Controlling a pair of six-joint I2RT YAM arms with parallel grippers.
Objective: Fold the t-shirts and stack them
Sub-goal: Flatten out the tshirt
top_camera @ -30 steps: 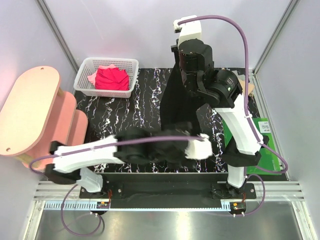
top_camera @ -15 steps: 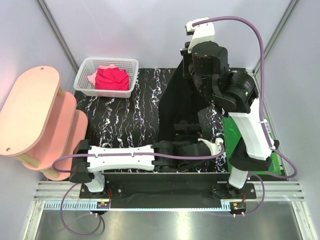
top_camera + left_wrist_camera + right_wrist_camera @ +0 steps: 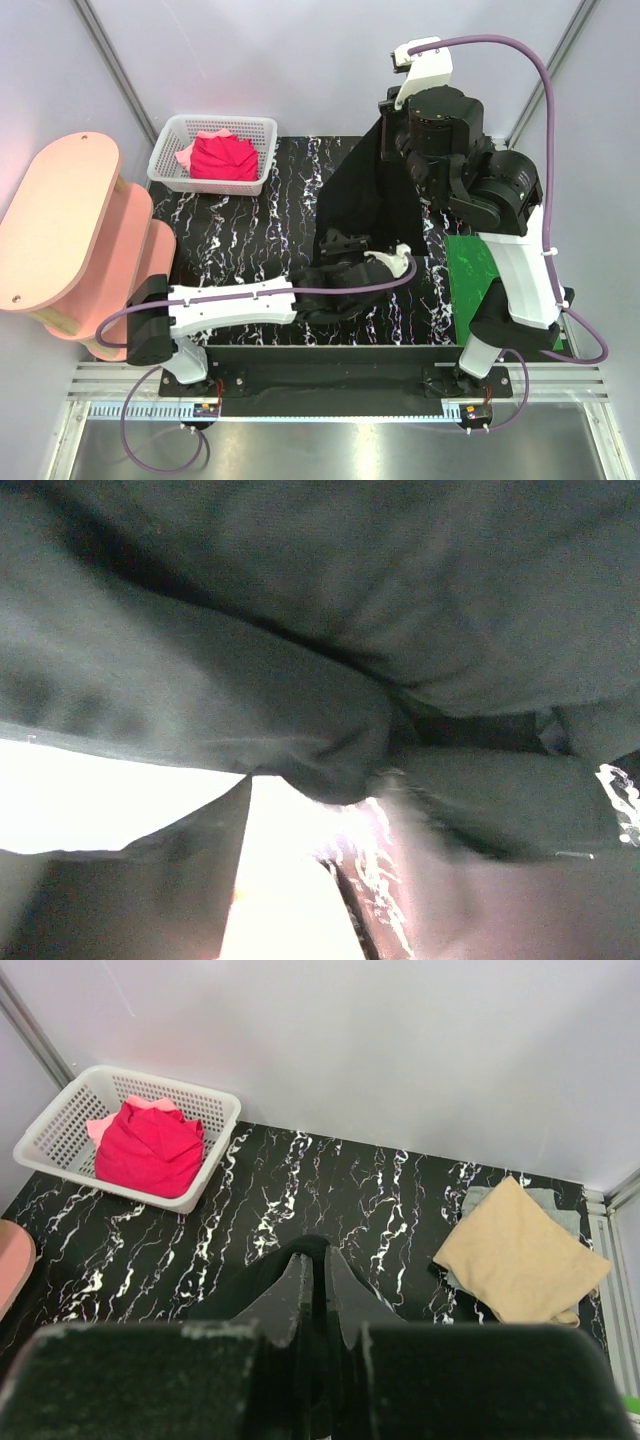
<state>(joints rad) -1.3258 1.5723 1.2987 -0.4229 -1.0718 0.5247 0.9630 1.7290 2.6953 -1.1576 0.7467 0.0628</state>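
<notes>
Top external view: roughly a third of the way in, by my read. Right gripper (image 3: 318,1260) is raised over the far-right part of the table (image 3: 250,220), jaws pinched tight on the black t-shirt (image 3: 365,195). The shirt hangs from it as a dark drape, lower end trailing on the table near the middle. Left gripper (image 3: 352,252) is in at that lower end, touching or buried in the cloth. Left wrist view is mostly dark fabric with its own fingers hidden, so can't tell if it's wide, narrow or gripping.

Done: tan t-shirt (image 3: 520,1250) lies folded flat at the far right corner of the table, on top of a grey cloth (image 3: 478,1200). Can't tell what that is; could be another folded shirt.

Left: the black one shows no fold yet. It needs spreading, folding, then stacking on the tan. Red t-shirt (image 3: 150,1145) and pink t-shirt (image 3: 100,1125) sit bunched in the white basket (image 3: 60,1130) at the far left corner, unfolded. Green board (image 3: 470,265) lies along the right edge, near side, partly under the right arm.
</notes>
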